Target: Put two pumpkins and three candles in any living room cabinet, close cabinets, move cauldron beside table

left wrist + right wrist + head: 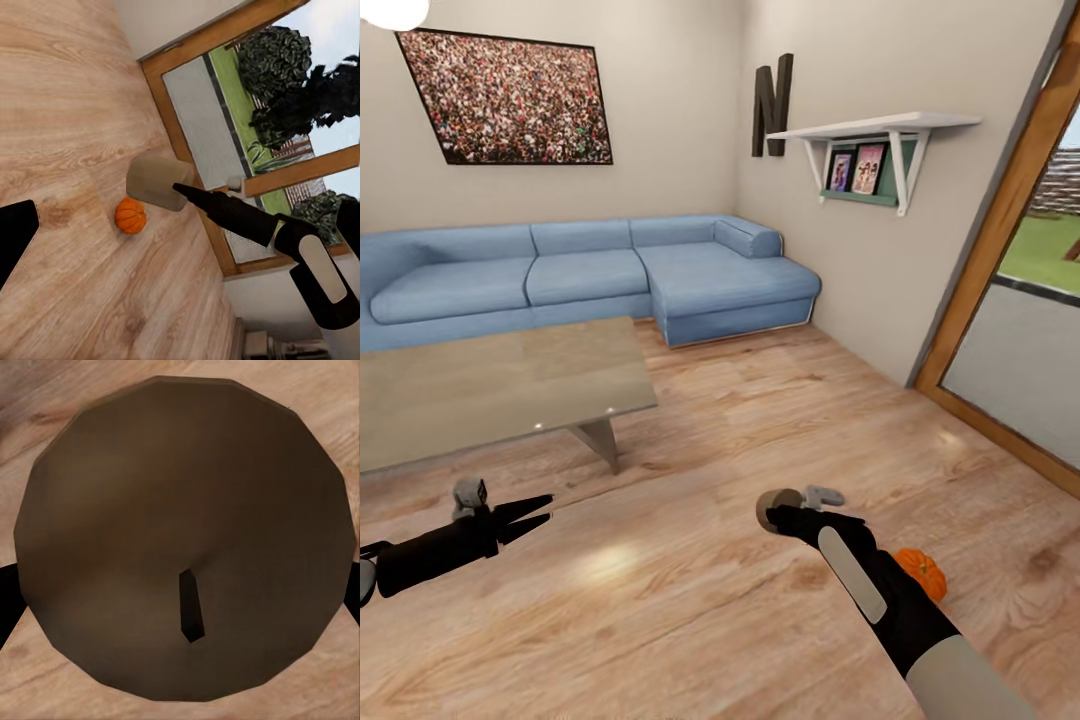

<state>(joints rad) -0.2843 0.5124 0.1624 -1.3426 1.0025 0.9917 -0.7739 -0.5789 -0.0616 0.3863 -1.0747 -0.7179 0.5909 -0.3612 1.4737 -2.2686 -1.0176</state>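
Note:
My right gripper [784, 514] is shut on a squat grey-brown candle [771, 504] and holds it a little above the wooden floor. The right wrist view looks down on the candle's [187, 510] round top and dark wick, with a black finger at either side. One orange pumpkin [922, 572] lies on the floor just behind my right forearm; it also appears in the left wrist view [130, 215], beside the held candle [156, 181]. My left gripper [546, 508] hangs open and empty in front of the glass-topped table [490, 385].
A blue corner sofa [590, 275] lines the back wall behind the table. A wall shelf [875, 130] with photos hangs on the right wall, and a wood-framed glass door [1010, 330] follows it. Open wooden floor [760, 420] lies between table and door.

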